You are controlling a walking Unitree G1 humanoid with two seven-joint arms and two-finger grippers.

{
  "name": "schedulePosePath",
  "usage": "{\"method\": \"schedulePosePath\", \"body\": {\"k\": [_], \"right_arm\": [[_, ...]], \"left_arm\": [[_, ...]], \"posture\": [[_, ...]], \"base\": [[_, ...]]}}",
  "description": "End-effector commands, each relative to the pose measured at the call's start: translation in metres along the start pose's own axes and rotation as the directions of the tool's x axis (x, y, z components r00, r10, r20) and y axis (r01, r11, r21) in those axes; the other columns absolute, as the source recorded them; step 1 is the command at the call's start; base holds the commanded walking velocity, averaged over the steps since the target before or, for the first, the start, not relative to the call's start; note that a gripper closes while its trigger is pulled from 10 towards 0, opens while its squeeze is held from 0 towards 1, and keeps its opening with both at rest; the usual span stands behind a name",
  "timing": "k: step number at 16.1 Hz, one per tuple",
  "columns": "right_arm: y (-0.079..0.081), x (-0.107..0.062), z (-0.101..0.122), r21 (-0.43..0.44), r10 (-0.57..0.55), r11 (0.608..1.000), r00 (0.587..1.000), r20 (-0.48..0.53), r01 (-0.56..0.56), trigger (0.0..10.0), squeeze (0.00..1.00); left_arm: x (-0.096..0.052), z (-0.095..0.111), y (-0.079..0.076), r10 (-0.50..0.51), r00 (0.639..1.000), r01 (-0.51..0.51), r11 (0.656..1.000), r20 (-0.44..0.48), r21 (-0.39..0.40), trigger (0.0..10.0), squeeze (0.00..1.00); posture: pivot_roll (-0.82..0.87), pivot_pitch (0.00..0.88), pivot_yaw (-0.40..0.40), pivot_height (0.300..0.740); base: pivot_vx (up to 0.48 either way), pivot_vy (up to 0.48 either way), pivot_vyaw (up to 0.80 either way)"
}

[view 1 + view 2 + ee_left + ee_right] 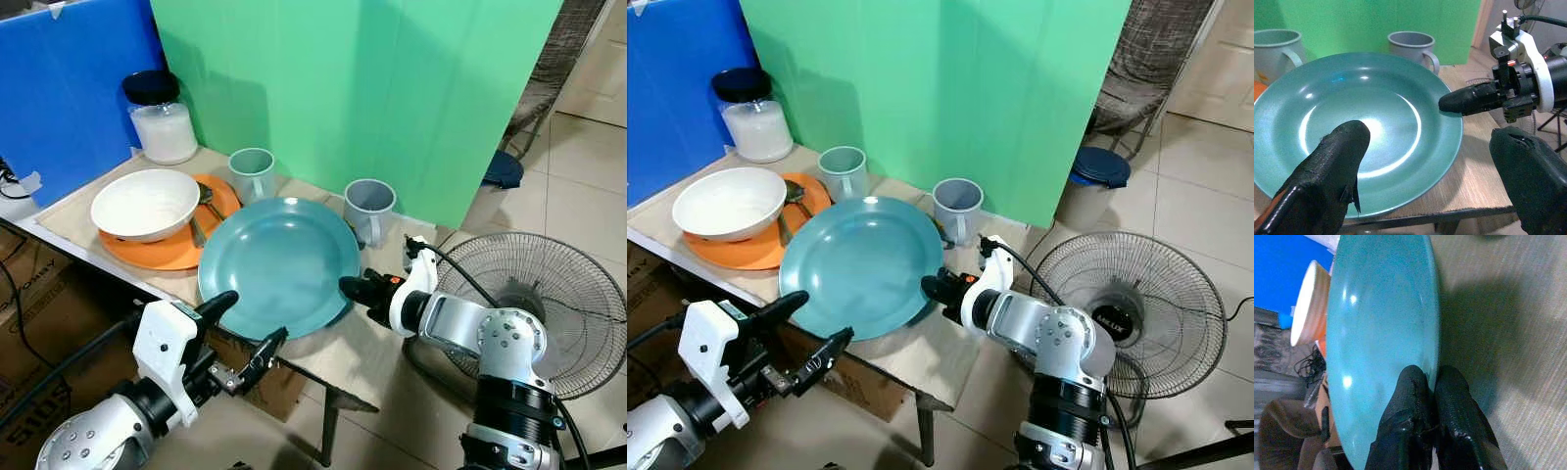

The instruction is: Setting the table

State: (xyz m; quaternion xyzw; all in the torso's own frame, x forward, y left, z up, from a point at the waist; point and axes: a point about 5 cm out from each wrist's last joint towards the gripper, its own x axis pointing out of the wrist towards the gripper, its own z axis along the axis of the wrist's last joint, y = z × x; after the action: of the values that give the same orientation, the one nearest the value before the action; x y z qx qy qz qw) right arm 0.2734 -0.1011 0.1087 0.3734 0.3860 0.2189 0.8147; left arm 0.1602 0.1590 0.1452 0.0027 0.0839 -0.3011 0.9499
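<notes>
Altogether: two plates [279, 262], two mugs [369, 208], one bowl [145, 204], one jar [162, 119].

A green board [372, 88] and a blue board [69, 88] stand behind the table [392, 362], with a fan [558, 294] at 4 o'clock on the pale tiled floor [588, 157].

We see a teal plate [277, 262] on a pale wood-grain table [377, 362], an orange plate [174, 250] under a white bowl [145, 204], a pale green mug [253, 173] and a grey-blue mug [369, 209], a black-lidded jar [160, 117] of white contents, with blue and green panels behind, and black fingers [217, 306] on our silver arms
</notes>
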Motion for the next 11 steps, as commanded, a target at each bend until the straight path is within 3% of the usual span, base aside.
{"method": "schedulePosePath", "body": {"k": [1, 3, 6, 7, 8, 9, 10, 11], "right_arm": [[0.002, 0.0, -0.001, -0.007, 0.013, 1.0, 1.0, -0.017, -0.013, 0.0, 0.0], [-0.015, -0.012, 0.01, -0.063, -0.038, 0.997, 0.999, -0.023, 0.037, 0.0, 0.0], [-0.033, -0.027, 0.023, -0.073, -0.107, 0.992, 0.994, -0.021, 0.105, 0.0, 0.0], [-0.035, -0.031, 0.029, -0.113, -0.133, 0.985, 0.991, -0.019, 0.13, 6.5, 0.0], [-0.035, -0.031, 0.031, -0.115, -0.132, 0.985, 0.991, -0.018, 0.13, 10.0, 0.0], [-0.034, -0.029, 0.033, -0.102, -0.119, 0.988, 0.993, -0.015, 0.117, 10.0, 0.0], [-0.033, -0.027, 0.033, -0.087, -0.104, 0.991, 0.994, -0.018, 0.102, 10.0, 1.0], [-0.033, -0.025, 0.033, -0.069, -0.089, 0.994, 0.996, -0.026, 0.087, 10.0, 1.0]], "left_arm": [[0.0, 0.001, 0.002, 0.009, 1.0, -0.009, 1.0, 0.0, 0.021, 10.0, 0.0], [0.0, 0.002, 0.002, 0.01, 1.0, -0.01, 1.0, 0.003, 0.026, 10.0, 0.0], [0.001, 0.002, 0.002, 0.004, 1.0, -0.004, 1.0, 0.002, 0.03, 10.0, 0.0], [0.001, 0.001, 0.003, -0.001, 1.0, 0.001, 0.999, 0.0, 0.032, 10.0, 0.0], [0.001, 0.001, 0.003, -0.002, 1.0, 0.002, 0.999, 0.0, 0.033, 10.0, 0.0], [0.001, 0.001, 0.003, -0.006, 1.0, 0.006, 0.999, -0.001, 0.034, 10.0, 0.0], [0.002, 0.001, 0.003, -0.009, 1.0, 0.009, 0.999, -0.002, 0.034, 10.0, 0.0], [0.002, 0.001, 0.003, -0.012, 1.0, 0.012, 0.999, -0.004, 0.035, 10.0, 0.0]], "posture": [[-0.06, 0.0, -0.003, 0.74], [-0.06, 0.0, -0.002, 0.74], [-0.06, 0.0, 0.001, 0.74], [-0.06, 0.0, 0.001, 0.74], [-0.06, 0.0, 0.001, 0.74], [-0.07, 0.0, 0.004, 0.74], [-0.07, 0.0, 0.004, 0.74], [-0.07, 0.0, 0.004, 0.74]], "base": [[0.0, 0.0, 0.0], [0.0, 0.0, 0.0], [0.0, 0.0, 0.0], [0.0, 0.0, 0.0], [0.0, 0.0, 0.0], [0.0, 0.0, 0.0], [0.0, 0.0, 0.0], [0.0, 0.0, 0.0]]}}
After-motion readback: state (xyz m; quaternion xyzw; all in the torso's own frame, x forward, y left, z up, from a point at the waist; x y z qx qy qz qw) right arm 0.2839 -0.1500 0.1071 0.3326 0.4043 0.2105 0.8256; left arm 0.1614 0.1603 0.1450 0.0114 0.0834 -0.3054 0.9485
